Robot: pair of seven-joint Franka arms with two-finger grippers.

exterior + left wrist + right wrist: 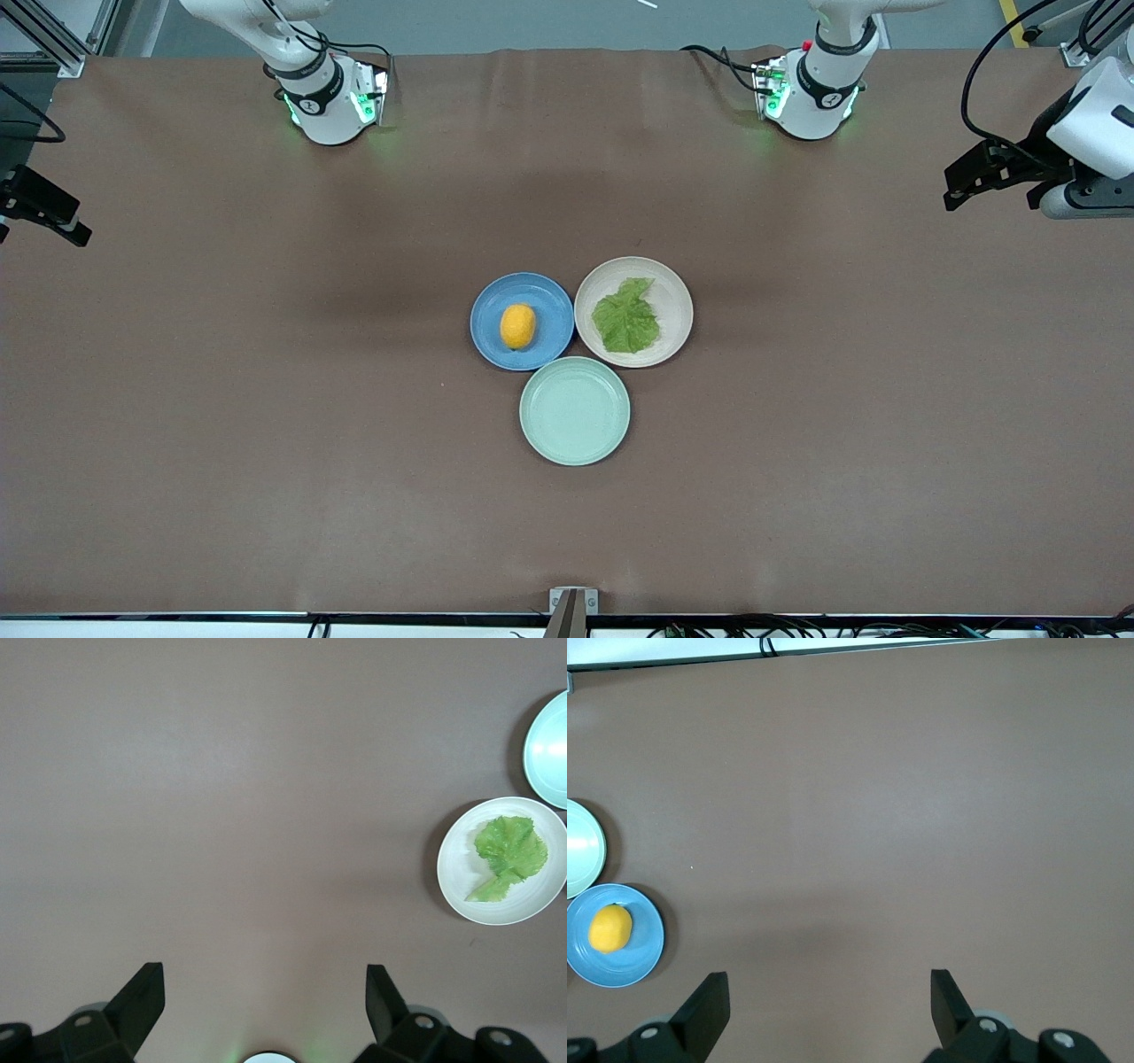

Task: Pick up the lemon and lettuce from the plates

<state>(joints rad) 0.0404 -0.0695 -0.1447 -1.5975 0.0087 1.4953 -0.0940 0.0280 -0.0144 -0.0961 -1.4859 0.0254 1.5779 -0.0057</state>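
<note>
- Both grippers hang spread wide and hold nothing: we see the left gripper at the right edge of the front frame, the right gripper at its left edge, each over bare desk.
- At frame centre we find the lemon on the blue plate, well apart from the right gripper.
- Just beside it, toward the left arm's end, the lettuce lies flat on the beige plate, well apart from the left gripper.
- Lower in the frame sits a mint-green plate, touching both plates.
</note>
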